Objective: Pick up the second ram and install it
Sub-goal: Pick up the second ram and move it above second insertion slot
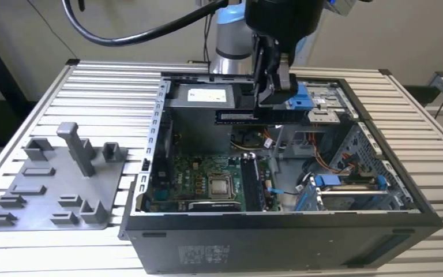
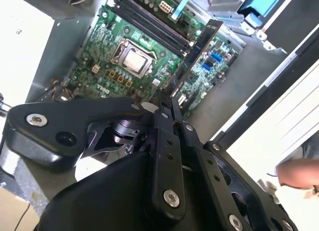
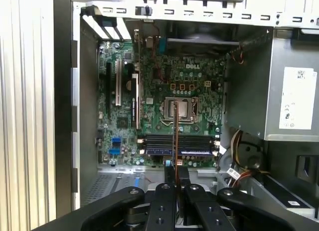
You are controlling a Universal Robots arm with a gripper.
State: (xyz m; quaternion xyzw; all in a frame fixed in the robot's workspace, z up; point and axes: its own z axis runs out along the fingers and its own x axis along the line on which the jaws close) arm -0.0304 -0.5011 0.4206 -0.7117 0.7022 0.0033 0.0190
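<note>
Second ram [image 1: 235, 117] | pinched edge-on in pincer [image 3: 176, 172], sticking out past its tips | above motherboard [image 3: 199, 86] of open computer case [image 1: 283, 236]

One open computer case [image 1: 283, 242] is counted on one slatted table [image 1: 98, 86]. Inside it are counted:

- one green motherboard [image 3: 199, 76]
- one processor socket [image 3: 178, 109]
- one power supply [image 3: 249, 96], with one white label [image 3: 296, 99]

One memory stick [image 1: 237, 117] is gripped by one gripper [image 1: 271, 95]. Two blue latches [image 1: 302, 98] are made out in the exterior view. One grey tray [image 1: 98, 187] is counted beside the case, and one tall post [image 1: 75, 147] rises from it. One thick black cable [image 1: 129, 36] is seen overhead. One person's hand [image 2: 294, 173] is seen in the second wrist view.
</note>
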